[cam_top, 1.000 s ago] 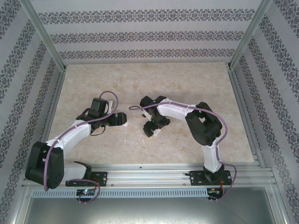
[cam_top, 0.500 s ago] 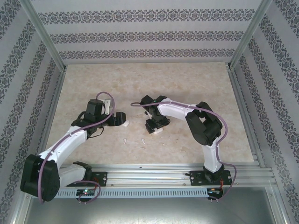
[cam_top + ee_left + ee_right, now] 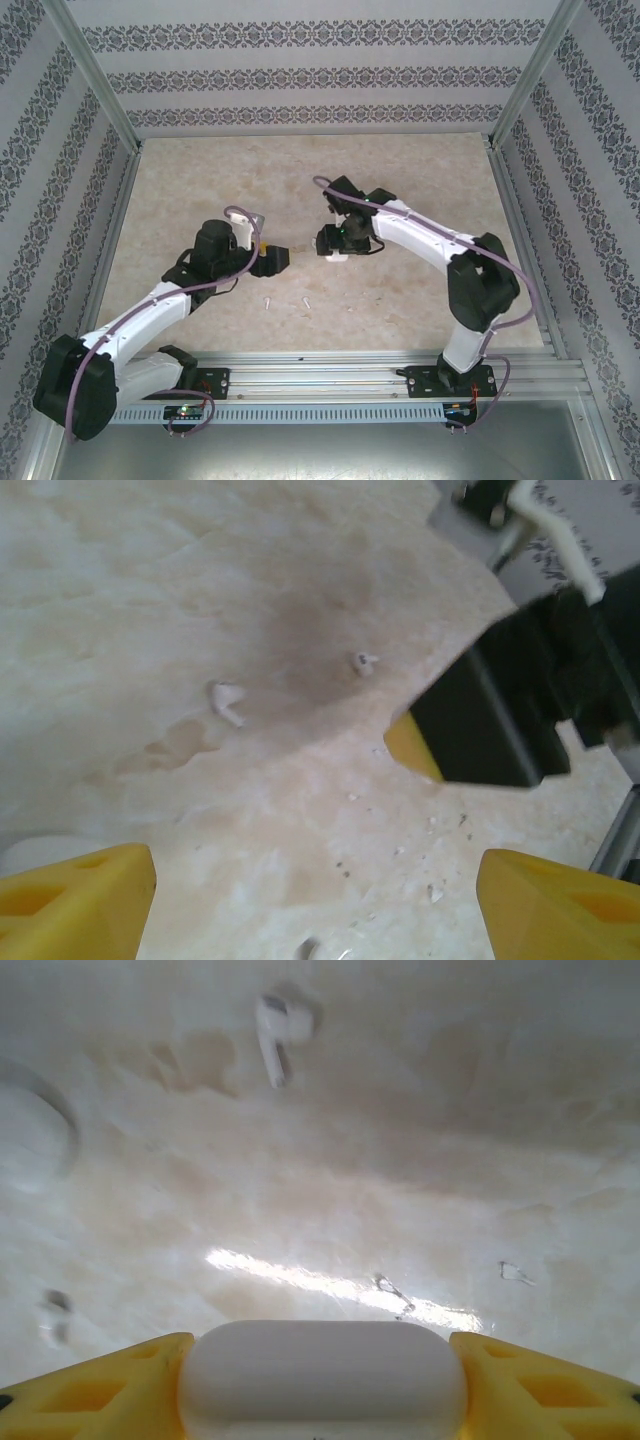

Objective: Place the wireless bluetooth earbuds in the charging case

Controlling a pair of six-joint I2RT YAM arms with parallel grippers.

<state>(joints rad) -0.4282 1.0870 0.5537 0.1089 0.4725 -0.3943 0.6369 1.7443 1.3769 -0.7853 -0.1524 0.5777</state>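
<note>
The right gripper [image 3: 334, 246] pinches the charging case [image 3: 320, 1378] between its yellow fingers [image 3: 110, 1385], over the middle of the table [image 3: 420, 170]. The left gripper [image 3: 276, 258] is just left of it, tip toward tip, with its fingers [image 3: 75, 895] spread wide. Two wireless bluetooth earbuds [image 3: 268, 301] lie apart on the table, nearer than both grippers and a little before the near rail [image 3: 320, 360]. Beyond the grippers the table runs broad to the patterned walls [image 3: 300, 75].

Earbuds [image 3: 268, 301] on table [image 3: 400, 300]; case [image 3: 322, 1370], R tool [image 3: 322, 1385].
</note>
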